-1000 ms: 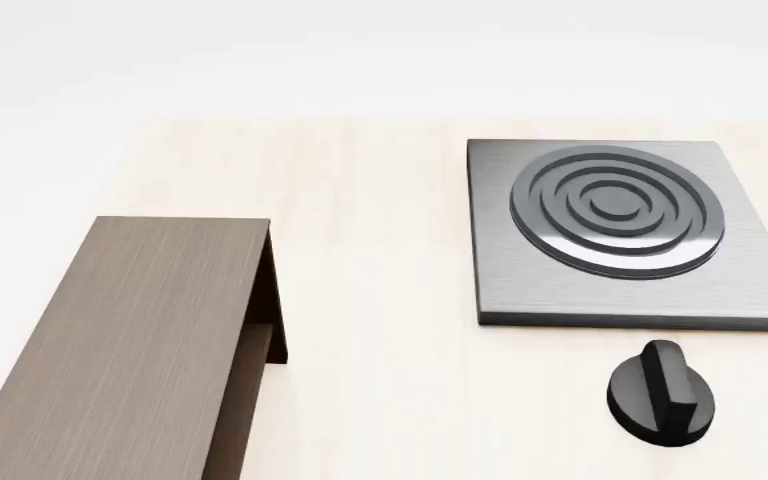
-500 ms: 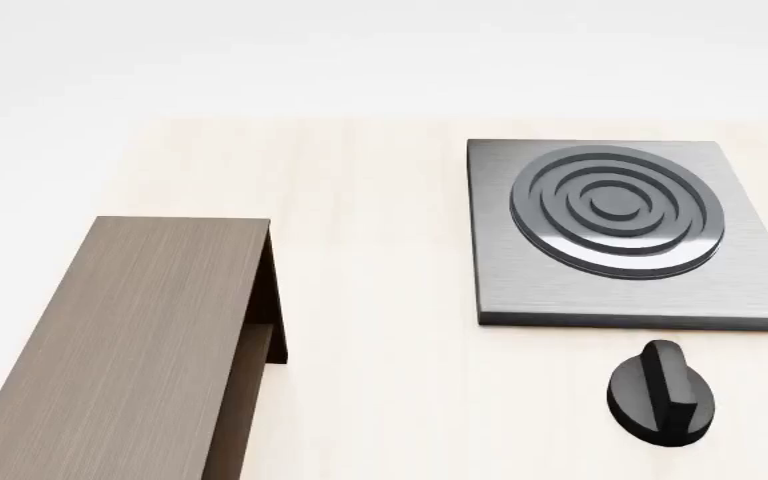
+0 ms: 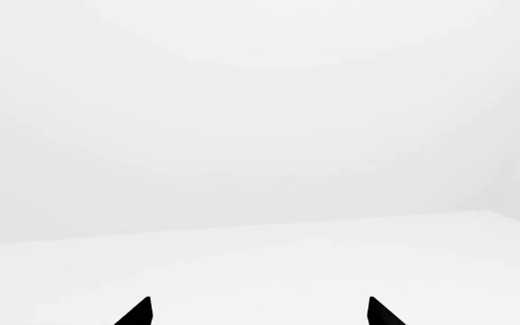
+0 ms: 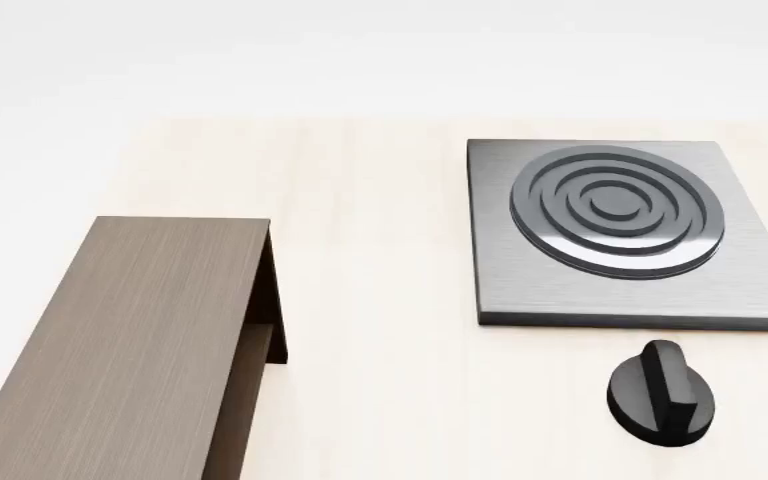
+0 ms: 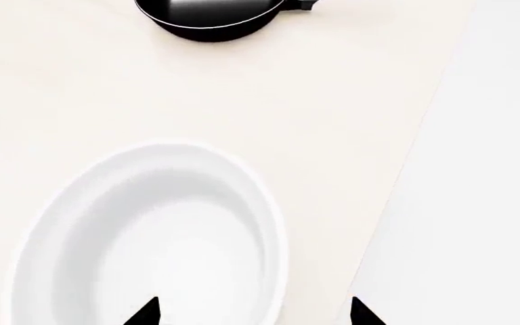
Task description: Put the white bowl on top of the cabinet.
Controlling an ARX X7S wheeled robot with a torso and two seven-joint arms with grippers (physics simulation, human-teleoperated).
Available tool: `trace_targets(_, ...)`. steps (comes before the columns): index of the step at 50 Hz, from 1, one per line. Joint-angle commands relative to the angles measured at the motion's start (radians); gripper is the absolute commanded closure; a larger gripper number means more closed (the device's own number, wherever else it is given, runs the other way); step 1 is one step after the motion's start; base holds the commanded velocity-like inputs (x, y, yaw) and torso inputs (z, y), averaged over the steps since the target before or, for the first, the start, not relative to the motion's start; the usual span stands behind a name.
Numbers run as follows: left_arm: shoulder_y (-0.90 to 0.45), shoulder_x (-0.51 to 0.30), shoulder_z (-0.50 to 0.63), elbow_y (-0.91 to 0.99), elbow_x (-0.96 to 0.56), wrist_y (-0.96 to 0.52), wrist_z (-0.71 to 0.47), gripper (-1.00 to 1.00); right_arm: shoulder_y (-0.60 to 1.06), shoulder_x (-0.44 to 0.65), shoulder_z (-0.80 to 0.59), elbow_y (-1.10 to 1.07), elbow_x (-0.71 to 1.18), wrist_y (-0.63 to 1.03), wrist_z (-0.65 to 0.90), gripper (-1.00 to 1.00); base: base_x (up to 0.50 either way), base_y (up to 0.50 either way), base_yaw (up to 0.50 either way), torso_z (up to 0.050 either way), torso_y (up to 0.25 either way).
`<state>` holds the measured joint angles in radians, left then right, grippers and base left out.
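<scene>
The white bowl (image 5: 152,237) sits right under the right end effector (image 5: 254,313), jaws spread wide, empty; left end effector (image 3: 258,311), also wide, sees nothing.

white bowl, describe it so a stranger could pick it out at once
On the pale wooden table, just ahead of the right tool, sits the white bowl. It is deep, plain and glossy white; the black pan beyond it is dark.

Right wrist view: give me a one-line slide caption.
Open right pincer poised over the white bowl on the table, black pan beyond.
</scene>
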<state>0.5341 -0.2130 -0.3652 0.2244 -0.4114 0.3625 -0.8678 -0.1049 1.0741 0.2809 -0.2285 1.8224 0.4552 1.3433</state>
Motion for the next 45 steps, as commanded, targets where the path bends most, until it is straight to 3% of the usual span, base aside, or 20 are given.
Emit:
trace_targets(1, -0.003, -0.002, 0.004, -0.002, 0.005, -0.003, -0.003, -1.0, 0.024, -0.015, -0.034, 0.061, -0.011, -0.001, -0.029, -1.0, 0.0, 0.0, 0.0, 0.0, 0.0)
trace_targets(33, -0.003, -0.007, 0.01, -0.005, 0.009, -0.006, -0.009, -1.0, 0.157, -0.057, -0.171, 0.187, -0.051, 0.04, -0.112, -1.0, 0.0, 0.0, 0.0, 0.0, 0.0)
trace_targets(45, -0.004, -0.009, 0.013, -0.003, 0.013, -0.01, -0.013, -1.0, 0.104, -0.082, -0.153, 0.214, -0.06, 0.016, -0.142, -1.0, 0.0, 0.0, 0.0, 0.0, 0.0)
